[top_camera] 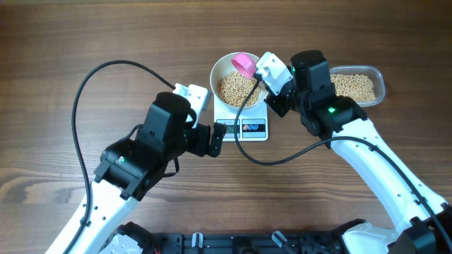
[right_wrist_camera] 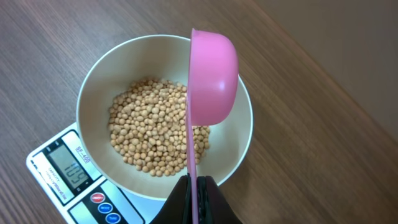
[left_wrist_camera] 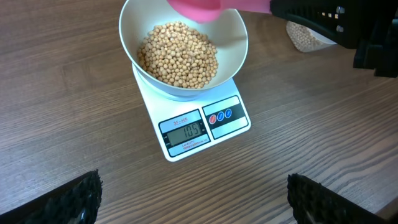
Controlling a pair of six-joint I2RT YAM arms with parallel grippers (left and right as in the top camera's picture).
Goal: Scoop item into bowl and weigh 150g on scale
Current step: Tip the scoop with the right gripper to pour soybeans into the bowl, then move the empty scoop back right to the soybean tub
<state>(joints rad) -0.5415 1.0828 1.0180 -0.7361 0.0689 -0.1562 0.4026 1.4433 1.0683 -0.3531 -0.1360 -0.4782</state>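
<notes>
A brown wood-grain table (top_camera: 63,35) fills the view under soft, even light.

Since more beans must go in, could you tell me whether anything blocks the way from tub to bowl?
Nothing visible does: between tub and bowl there is only the right gripper itself, holding the pink scoop over the bowl.

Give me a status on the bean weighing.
Done: the bowl sits on the scale with a heap of beans inside; the display appears to read 105. In hand: the right gripper is shut on the pink scoop, tipped on its side over the bowl. The left gripper is open and empty. Left: more beans from the tub to reach 150.
</notes>
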